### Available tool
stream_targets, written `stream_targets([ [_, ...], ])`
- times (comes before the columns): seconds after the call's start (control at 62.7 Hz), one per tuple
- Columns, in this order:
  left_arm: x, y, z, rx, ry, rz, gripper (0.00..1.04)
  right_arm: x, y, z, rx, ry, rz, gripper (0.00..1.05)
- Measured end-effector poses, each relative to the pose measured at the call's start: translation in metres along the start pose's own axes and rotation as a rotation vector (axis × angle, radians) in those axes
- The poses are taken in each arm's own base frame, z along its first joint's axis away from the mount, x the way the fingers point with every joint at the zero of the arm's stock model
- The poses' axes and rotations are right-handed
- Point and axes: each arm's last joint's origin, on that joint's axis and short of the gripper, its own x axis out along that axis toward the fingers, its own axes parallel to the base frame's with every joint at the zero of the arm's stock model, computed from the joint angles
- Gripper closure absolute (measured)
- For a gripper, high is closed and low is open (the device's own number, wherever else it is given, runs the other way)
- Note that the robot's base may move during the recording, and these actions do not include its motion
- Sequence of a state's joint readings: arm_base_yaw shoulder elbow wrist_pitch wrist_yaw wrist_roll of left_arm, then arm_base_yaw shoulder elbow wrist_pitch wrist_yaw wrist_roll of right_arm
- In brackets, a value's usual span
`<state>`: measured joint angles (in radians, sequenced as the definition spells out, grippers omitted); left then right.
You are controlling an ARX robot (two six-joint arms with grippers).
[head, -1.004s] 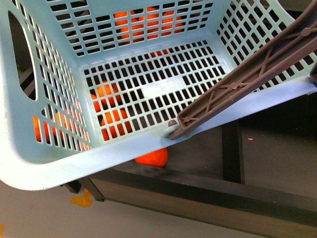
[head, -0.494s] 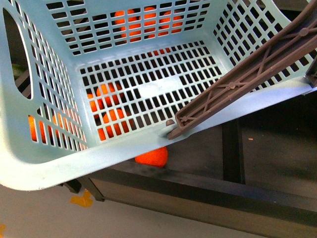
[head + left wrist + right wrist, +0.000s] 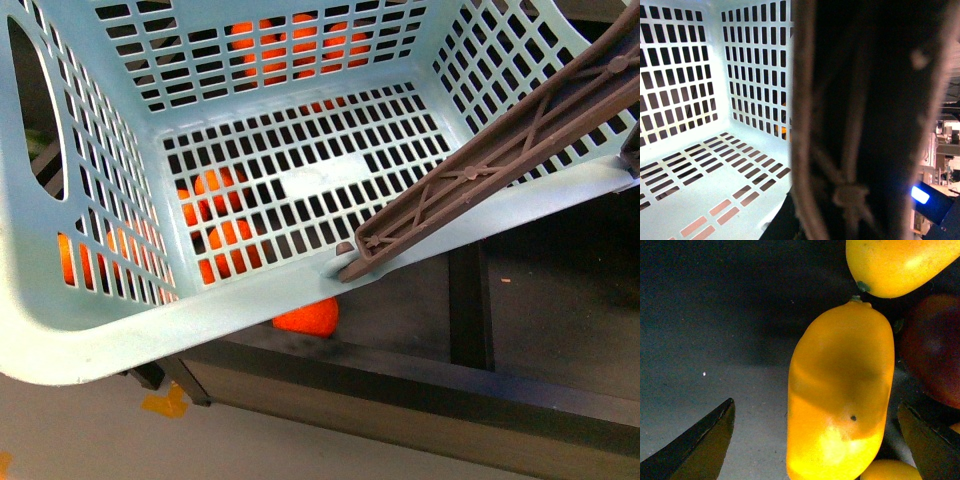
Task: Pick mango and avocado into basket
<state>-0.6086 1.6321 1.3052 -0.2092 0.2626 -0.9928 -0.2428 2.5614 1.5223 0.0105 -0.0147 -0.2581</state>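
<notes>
Right hand [image 3: 816, 407] released, spread wide. Its dark fingers [image 3: 705, 440] stand either side of the mango [image 3: 840, 390], neither touching it. Mango lies on a dark surface [image 3: 715, 315], stem end just beside a second mango [image 3: 895, 262]. Red apple [image 3: 935, 350] close by, ahead of one finger. Left hand: cannot tell; a blurred brown handle [image 3: 860, 120] fills its view. Basket [image 3: 150, 330] has that handle across its rim. Oranges [image 3: 305, 318] show below through the slots.

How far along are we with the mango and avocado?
Nothing is done yet: the basket holds no fruit in the front and left wrist views. In hand: the right gripper is open either side of a mango, not closed. Left: grasp, drop it in, then the avocado, which no view shows.
</notes>
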Motion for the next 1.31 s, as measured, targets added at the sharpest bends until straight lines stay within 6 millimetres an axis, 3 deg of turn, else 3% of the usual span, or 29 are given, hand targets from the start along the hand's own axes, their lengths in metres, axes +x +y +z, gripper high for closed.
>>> stream_targets([
  [0.701, 0.000, 0.000, 0.000, 0.000, 0.000, 0.000, 1.01, 0.035, -0.011, -0.006, 0.152, 0.011, 0.043, 0.09],
  [1.004, 0.000, 0.000, 0.000, 0.000, 0.000, 0.000, 1.01, 0.038, -0.010, -0.010, 0.194, 0.027, 0.047, 0.42],
  [1.307, 0.000, 0.000, 0.000, 0.000, 0.000, 0.000, 1.01, 0.028, -0.016, -0.020, 0.245, 0.004, 0.067, 0.45],
])
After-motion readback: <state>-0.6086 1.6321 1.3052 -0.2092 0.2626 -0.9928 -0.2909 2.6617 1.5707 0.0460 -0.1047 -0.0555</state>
